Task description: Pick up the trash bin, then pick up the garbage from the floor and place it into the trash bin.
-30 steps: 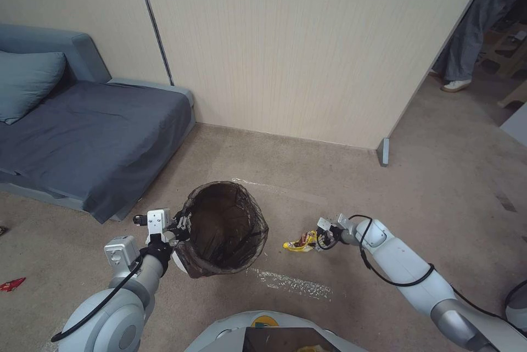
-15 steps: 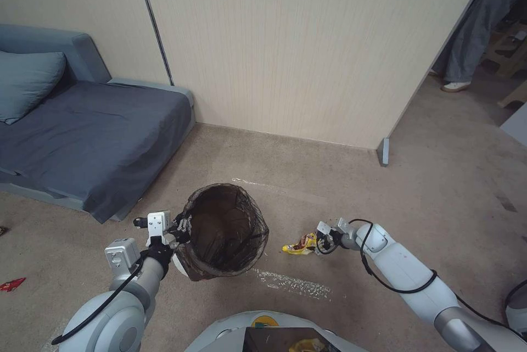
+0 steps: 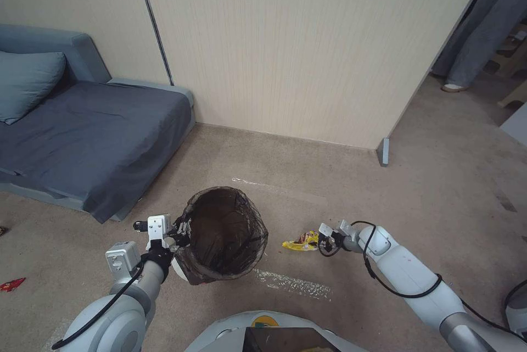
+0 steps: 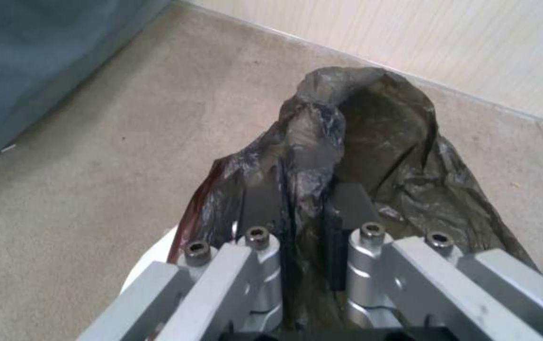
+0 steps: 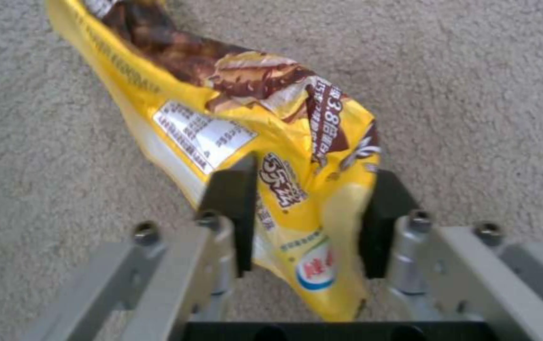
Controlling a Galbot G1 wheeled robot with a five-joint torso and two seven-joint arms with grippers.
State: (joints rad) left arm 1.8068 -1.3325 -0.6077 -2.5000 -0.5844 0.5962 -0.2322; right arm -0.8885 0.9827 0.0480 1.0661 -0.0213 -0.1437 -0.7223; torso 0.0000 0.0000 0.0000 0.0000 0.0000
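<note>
The left gripper (image 3: 177,229) is clamped on the bag-covered rim of the trash bin (image 3: 225,234), its fingers (image 4: 265,208) pressed together on the folded brown liner, one inside the rim and one outside. The bin hangs tilted, mouth up and open, low over the floor (image 3: 307,187) at the robot's left front. Over the last second it has barely shifted, sinking a touch lower in the head view, so the first part of the task looks done.

The change is on the right. The right gripper (image 3: 324,240) has drawn back slightly toward the robot, and the yellow wrapper (image 3: 299,242) now lies a little flatter on the carpet just to the bin's right. From the right wrist view the jaws stand well apart on either side of the wrapper's (image 5: 265,156) near end, not yet pinching it; whether either pad actually touches the foil is hard to say. So the garbage seems lined up for a grasp rather than held. A clean close here would let the arm carry the wrapper over to the open bin nearby. A small red wrapper (image 3: 12,284) lies far off to the left on the carpet, near the blue sofa (image 3: 82,132).
</note>
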